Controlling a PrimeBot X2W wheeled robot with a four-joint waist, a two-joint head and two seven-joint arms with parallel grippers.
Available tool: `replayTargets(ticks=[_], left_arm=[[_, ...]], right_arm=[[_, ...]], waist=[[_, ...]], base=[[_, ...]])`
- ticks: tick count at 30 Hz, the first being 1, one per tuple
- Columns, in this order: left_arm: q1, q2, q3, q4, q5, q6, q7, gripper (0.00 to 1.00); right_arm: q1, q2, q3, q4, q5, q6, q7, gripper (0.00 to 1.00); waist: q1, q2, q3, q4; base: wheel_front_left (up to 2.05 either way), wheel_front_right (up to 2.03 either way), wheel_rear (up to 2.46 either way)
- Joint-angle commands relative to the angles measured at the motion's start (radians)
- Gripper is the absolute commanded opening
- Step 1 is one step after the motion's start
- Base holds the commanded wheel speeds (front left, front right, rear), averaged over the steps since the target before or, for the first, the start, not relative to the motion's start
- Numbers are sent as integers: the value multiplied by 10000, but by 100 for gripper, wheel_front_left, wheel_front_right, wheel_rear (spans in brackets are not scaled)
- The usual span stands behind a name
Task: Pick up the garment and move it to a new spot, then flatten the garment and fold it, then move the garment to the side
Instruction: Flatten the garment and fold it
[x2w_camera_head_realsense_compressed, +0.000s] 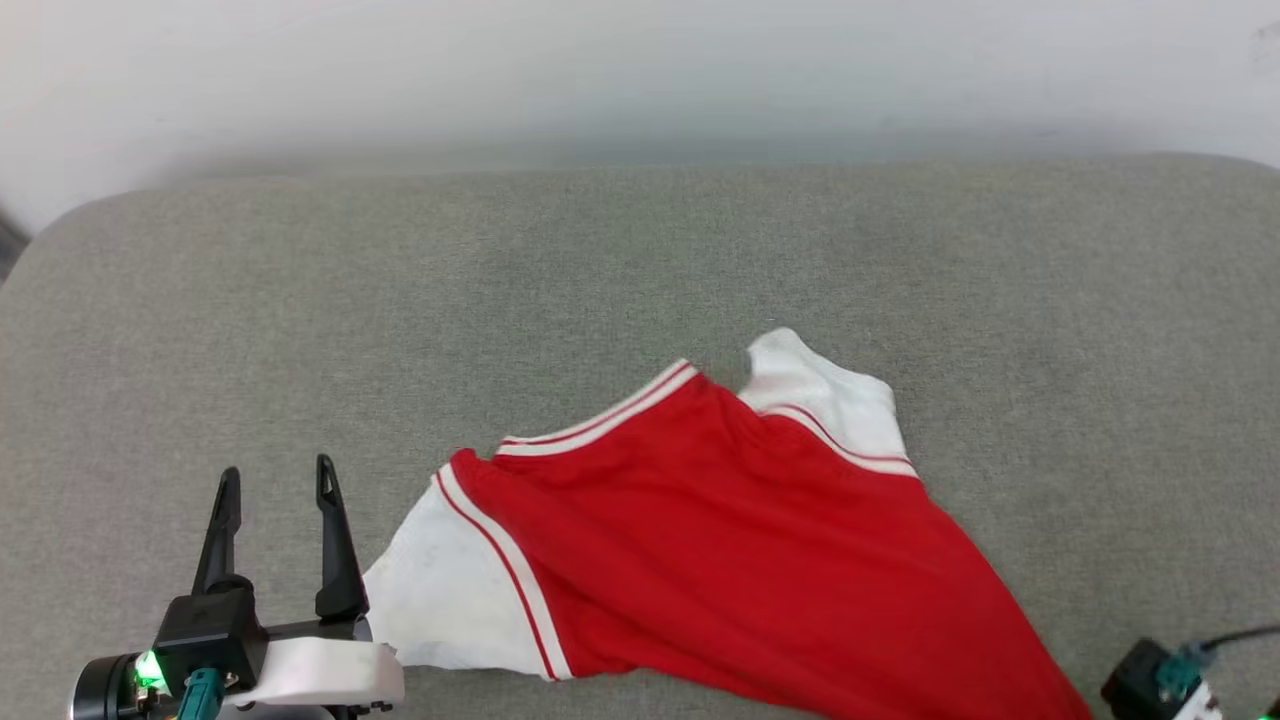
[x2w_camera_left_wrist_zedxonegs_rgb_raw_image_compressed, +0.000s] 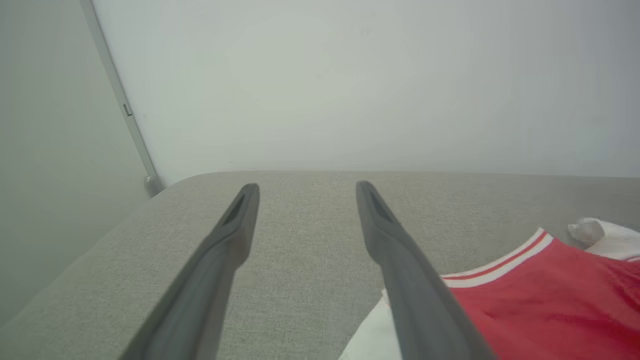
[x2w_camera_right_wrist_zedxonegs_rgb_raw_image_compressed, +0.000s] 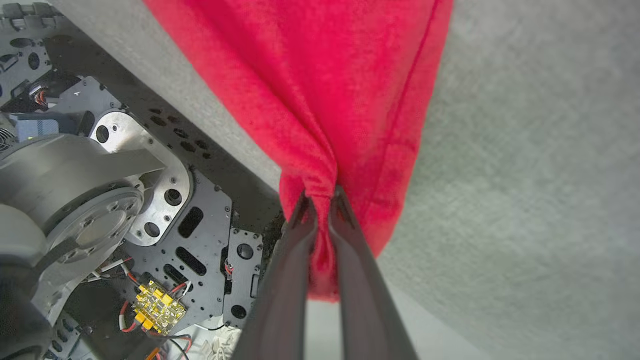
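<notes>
**Desk:** What does the head camera give you?

**Me:** I see the red jersey (x2w_camera_head_realsense_compressed: 740, 540) with white sleeves lying rumpled on the grey cushion (x2w_camera_head_realsense_compressed: 600, 260), its body running off the lower right. My left gripper (x2w_camera_head_realsense_compressed: 278, 470) hangs just left of the near sleeve, jaws spread, apart from the cloth.

**Desk:** Left wrist?

**Me:** The jaws stand wide over bare cushion. The jersey (x2w_camera_left_wrist_zedxonegs_rgb_raw_image_compressed: 550, 300) lies to the right, and its white sleeve passes behind the right-hand jaw.

**Desk:** Right wrist?

**Me:** My right gripper (x2w_camera_right_wrist_zedxonegs_rgb_raw_image_compressed: 322, 196) has its jaws pressed together on a bunched fold of the jersey's red cloth (x2w_camera_right_wrist_zedxonegs_rgb_raw_image_compressed: 310, 90), near the cushion's edge. The robot's base (x2w_camera_right_wrist_zedxonegs_rgb_raw_image_compressed: 150, 200) is alongside.
</notes>
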Motion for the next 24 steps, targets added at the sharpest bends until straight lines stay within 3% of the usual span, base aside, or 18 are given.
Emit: replayTargets(ticks=[1,3,4,5,10,17,20,24], left_arm=[[41,-18,33,28,50,-50,-26,100],[58,-19,77,46,81,-65,-26,100],[68,-25,82,60,82,-74,-26,100],[82,-29,92,73,93,-72,-26,100],[141,-37,110,133,159,-118,-26,100],[-40,-54,82,30,216,-153,-26,100],[-247,-64,14,-19,239,-188,-26,100],[-593,-69,-115,-79,243,-224,-26,100]], right_arm=[[360,190,-227,217,-166,-4,-129,0],[749,470,-728,457,-204,-4,-460,0],[875,578,-1007,521,-314,-3,-620,43],[940,637,-1330,558,-451,-4,-789,100],[876,542,-2702,154,-1007,-3,-985,100],[-2,324,-5312,-1473,-2045,-3,-358,100],[-864,559,-5757,-2039,-2543,-3,431,100],[-2440,1033,-5318,-2326,-2715,-3,2032,100]], waist=[[1,0,25,-24],[1,0,40,-89],[1,0,36,-120],[1,0,28,-149],[1,0,-45,-258],[1,0,190,-221],[1,0,472,-103],[1,0,1019,132]], base=[[0,0,0],[0,0,0],[0,0,0],[0,0,0],[0,0,0],[0,0,0],[0,0,0],[0,0,0]])
